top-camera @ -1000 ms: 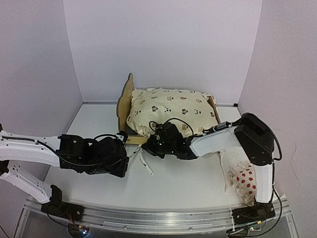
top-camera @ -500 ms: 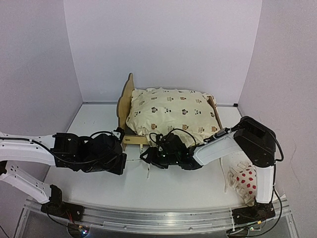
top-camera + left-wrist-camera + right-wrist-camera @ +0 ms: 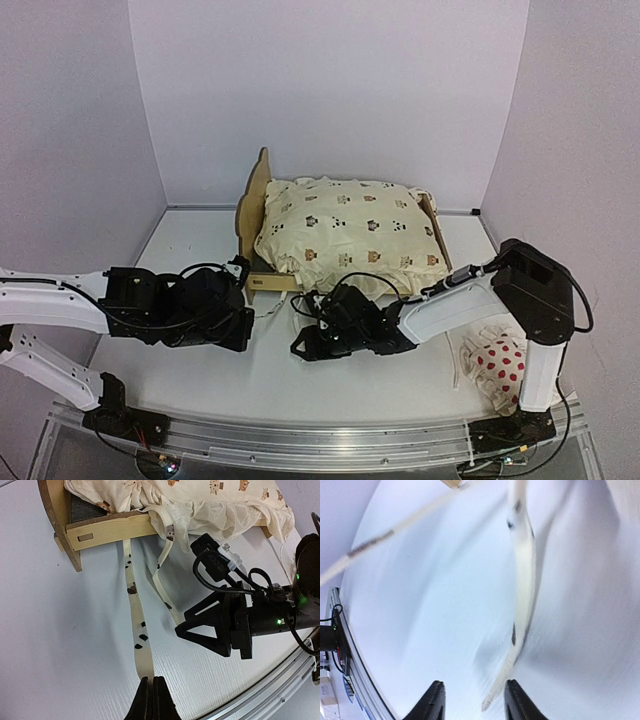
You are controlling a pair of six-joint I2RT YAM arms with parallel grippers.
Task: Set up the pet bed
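Note:
The plywood pet bed (image 3: 247, 204) stands at the back with a cream animal-print cushion (image 3: 345, 225) lying on it. Its side rail (image 3: 107, 530) shows in the left wrist view. Two cushion ties trail from that rail over the table. My left gripper (image 3: 152, 681) is shut on the end of the longer tie (image 3: 134, 625). It sits left of the bed's near corner (image 3: 248, 316). My right gripper (image 3: 472, 696) is open and low over the table. The loose end of the other tie (image 3: 520, 605) lies just inside its right finger. It is in front of the cushion (image 3: 303, 336).
A small white pillow with red dots (image 3: 495, 362) lies at the right, beside the right arm's base. A metal rail (image 3: 300, 440) runs along the near table edge. Walls close in the back and both sides.
My right gripper has opened, let go of its tie and drawn back from the bed toward the near edge. The left gripper keeps its tie and has shifted slightly.

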